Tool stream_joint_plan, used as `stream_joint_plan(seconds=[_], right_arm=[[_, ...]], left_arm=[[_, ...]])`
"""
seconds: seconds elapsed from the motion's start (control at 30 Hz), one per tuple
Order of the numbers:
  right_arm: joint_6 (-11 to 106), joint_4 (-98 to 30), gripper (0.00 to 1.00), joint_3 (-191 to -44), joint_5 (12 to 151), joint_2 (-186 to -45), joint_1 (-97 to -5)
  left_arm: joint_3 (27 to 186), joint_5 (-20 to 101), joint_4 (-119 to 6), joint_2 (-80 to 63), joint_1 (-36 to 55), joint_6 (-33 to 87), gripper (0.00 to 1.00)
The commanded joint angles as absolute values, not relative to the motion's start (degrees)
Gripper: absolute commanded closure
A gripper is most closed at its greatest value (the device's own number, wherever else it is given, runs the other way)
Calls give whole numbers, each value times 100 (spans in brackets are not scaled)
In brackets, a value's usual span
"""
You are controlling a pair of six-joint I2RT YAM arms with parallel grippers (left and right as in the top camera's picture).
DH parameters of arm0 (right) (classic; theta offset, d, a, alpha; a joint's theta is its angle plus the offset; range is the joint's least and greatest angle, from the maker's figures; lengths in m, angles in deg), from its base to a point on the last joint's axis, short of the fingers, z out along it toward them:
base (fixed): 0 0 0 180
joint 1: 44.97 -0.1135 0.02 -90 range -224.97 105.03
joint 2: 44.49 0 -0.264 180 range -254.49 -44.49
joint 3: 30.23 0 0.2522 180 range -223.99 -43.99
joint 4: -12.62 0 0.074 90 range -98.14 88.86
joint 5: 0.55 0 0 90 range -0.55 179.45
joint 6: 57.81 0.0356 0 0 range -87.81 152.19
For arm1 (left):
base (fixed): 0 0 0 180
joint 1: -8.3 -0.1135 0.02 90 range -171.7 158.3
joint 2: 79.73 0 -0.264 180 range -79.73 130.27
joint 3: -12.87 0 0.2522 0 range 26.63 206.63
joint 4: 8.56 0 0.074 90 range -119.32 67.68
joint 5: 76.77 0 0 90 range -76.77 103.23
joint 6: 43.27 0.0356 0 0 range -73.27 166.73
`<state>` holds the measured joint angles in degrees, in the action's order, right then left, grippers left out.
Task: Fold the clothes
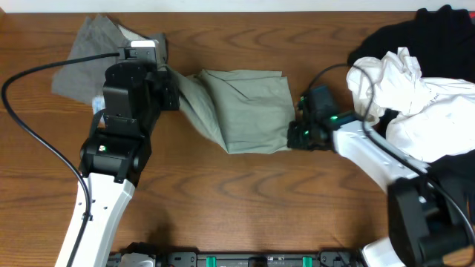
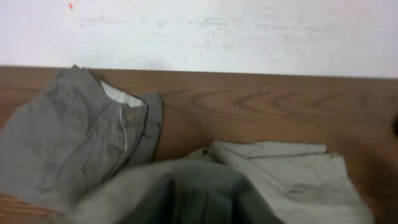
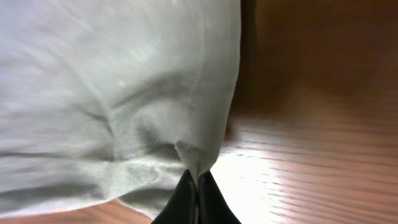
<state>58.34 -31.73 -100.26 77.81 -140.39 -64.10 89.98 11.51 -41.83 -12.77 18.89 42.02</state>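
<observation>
Pinching a twisted bunch of the trousers in the left tool, at their left end. Nipping the cloth's edge in the right tool, fingers pressed together on it. Lying stretched along the far middle of the table, a separate darker grey garment toward the far left corner. Heaped at the far right corner: a pile of white and black clothes.

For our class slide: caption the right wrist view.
Right gripper shut on a fold of the grey-green garment over the wooden table.
</observation>
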Motion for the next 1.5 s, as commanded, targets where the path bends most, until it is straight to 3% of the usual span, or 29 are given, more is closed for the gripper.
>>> stream_joint_plan(seconds=[0.0, 0.27, 0.47, 0.6, 0.7, 0.8, 1.1, 1.47], right_arm=[[5675, -3278, 99, -10175, 7698, -13724, -6246], [5568, -3411, 99, -10166, 7750, -13720, -6237], [5502, -3413, 99, -10166, 7829, -13720, -6211], [5419, -3418, 99, -10166, 7877, -13720, -6157], [5419, -3415, 99, -10166, 7875, -13720, -6091], [5375, -3413, 99, -10166, 7873, -13720, -6034], [5349, -3413, 99, -10164, 7870, -13720, -6028], [5308, -3415, 99, -10164, 7873, -13720, -6023]], left_arm=[[9072, 1166, -4297, -1362, 1861, 4174, 59], [9072, 1166, -5000, -1352, 1861, 4174, 58], [9072, 1046, -6338, -1330, 1859, 4176, 58], [9059, 670, -7191, -1183, 1848, 4141, 52], [9059, 508, -7741, -969, 1732, 3450, 45], [9048, 80, -8235, -731, 1470, 2379, 45], [8692, 60, -8489, -606, 689, 1337, 45], [8270, 163, -8478, -600, 646, 980, 39]])
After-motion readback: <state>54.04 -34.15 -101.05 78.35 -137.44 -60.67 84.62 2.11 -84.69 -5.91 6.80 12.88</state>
